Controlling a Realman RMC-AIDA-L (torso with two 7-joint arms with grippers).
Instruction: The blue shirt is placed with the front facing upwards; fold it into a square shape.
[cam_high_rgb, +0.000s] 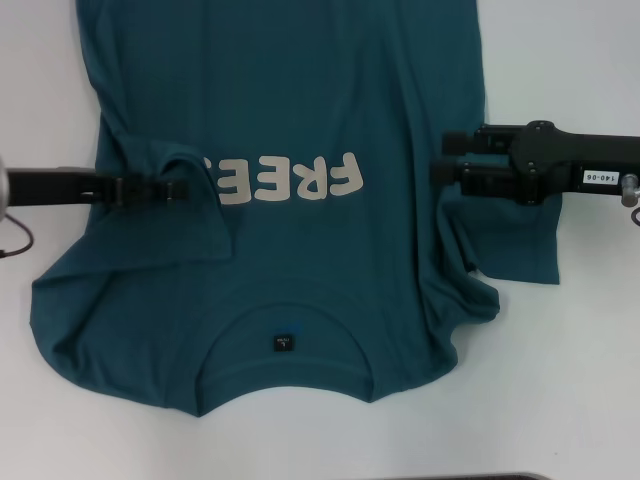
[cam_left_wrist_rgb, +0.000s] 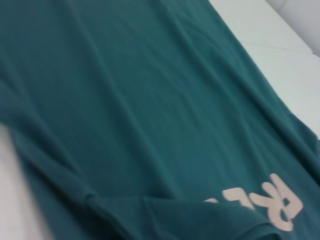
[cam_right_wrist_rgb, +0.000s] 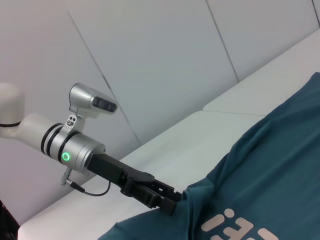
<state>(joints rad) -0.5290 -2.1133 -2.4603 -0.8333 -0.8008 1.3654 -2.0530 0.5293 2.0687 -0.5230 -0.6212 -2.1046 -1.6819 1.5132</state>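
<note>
Nearest the head camera is the collar of the blue shirt (cam_high_rgb: 290, 200), with a small black neck label (cam_high_rgb: 283, 343) just inside the neckline. Spread front side up on a white table (cam_high_rgb: 560, 400), the shirt fills most of the view, its hem running off the far edge. Cream letters (cam_high_rgb: 290, 180) spelling "FREE" cross the chest, upside down as seen from the head.

On the left, the left gripper (cam_high_rgb: 178, 189) reaches in sideways and is open at the shirt's left sleeve, which is folded in over the chest, where it covers part of the last letter. The right wrist view shows the same gripper (cam_right_wrist_rgb: 170, 202) open at a raised bunch of fabric.

On the right, the right gripper (cam_high_rgb: 445, 160) sits at the shirt's right edge beside the right sleeve (cam_high_rgb: 520, 245), which lies flat on the table. Its jaws are partly open.
</note>
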